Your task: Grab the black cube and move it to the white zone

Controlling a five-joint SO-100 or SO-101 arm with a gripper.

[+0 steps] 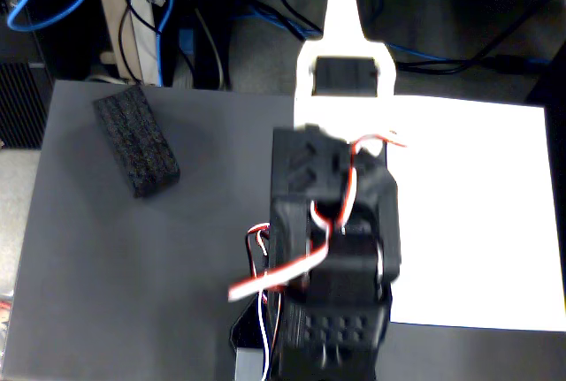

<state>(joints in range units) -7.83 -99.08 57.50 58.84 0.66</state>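
Observation:
The black cube is an oblong rough foam block lying on the dark grey mat near its far left corner. The white zone is a sheet of paper on the right side. My arm rises through the middle of the fixed view, partly over the paper's left edge. My white gripper points toward the far side, past the mat's far edge. It shows a single narrow tip, looks shut and holds nothing. It is well to the right of the block and apart from it.
Blue and black cables and a table leg lie beyond the mat's far edge. Red and white wires hang off the arm. The mat's left edge borders a lighter surface.

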